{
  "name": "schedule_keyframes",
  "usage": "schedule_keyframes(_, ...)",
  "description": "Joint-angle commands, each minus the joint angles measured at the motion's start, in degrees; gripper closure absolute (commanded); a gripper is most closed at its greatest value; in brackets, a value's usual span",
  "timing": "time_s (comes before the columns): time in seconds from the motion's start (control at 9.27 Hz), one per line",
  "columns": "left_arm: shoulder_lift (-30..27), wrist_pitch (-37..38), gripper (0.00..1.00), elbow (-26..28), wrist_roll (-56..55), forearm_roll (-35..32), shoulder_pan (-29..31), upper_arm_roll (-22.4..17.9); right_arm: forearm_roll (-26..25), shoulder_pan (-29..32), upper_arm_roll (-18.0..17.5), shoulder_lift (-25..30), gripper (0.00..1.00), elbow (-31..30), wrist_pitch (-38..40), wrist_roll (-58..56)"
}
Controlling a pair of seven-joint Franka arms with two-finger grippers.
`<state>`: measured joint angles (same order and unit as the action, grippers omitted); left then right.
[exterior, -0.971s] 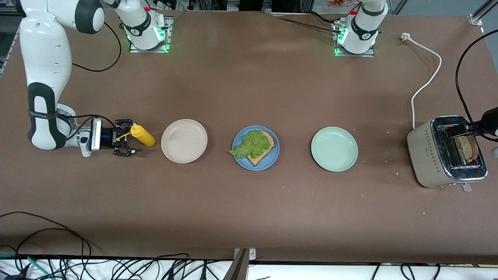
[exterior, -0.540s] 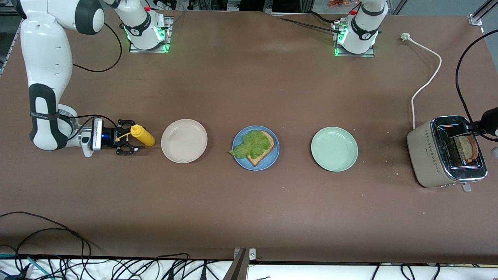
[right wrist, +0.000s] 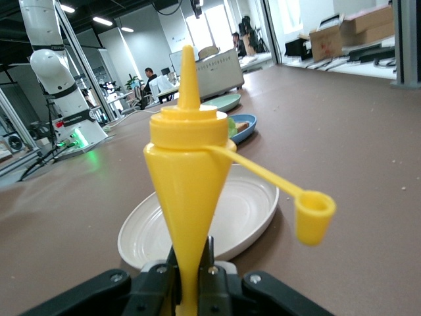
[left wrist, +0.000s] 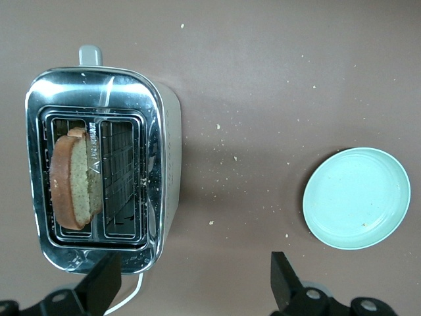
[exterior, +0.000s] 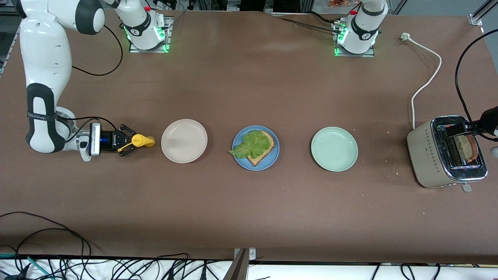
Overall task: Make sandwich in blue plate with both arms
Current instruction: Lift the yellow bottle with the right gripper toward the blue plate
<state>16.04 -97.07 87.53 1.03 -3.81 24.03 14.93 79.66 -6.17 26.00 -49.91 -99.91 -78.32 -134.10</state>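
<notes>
My right gripper [exterior: 125,145] clamps a yellow squeeze bottle [exterior: 142,140], cap dangling, near the table's right-arm edge beside the beige plate [exterior: 184,140] — nothing in it. The blue plate [exterior: 255,147], mid-table, holds one bread slice [exterior: 261,149] under lettuce [exterior: 249,144]. My left gripper [left wrist: 191,289] hangs spread wide over the toaster [exterior: 443,151] — second slice [left wrist: 74,179] in its slot.

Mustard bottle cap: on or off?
Off. The mustard bottle, gripped by the right gripper, shows a bare nozzle; its cap dangles open on a tether.
</notes>
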Motion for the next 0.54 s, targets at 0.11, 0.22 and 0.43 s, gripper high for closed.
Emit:
schedule_keyframes(0.11,-0.40,1.26,0.00,-0.51,0.46,0.47,-0.04,-0.17,-12.92,-3.84,1.68,1.13,0.88,12.25,0.63,22.59)
schedule_keyframes(0.22,-0.40,1.35,0.00,-0.51,0.46,0.47,0.05,-0.17,-14.69,-5.24,2.03,1.48,0.88,14.89,0.54,28.14)
schedule_keyframes(0.43,-0.40,1.35,0.00,-0.51,0.46,0.56,0.05,-0.17,-23.44,-7.88,1.60,2.18,0.93,23.04,0.63,40.10)
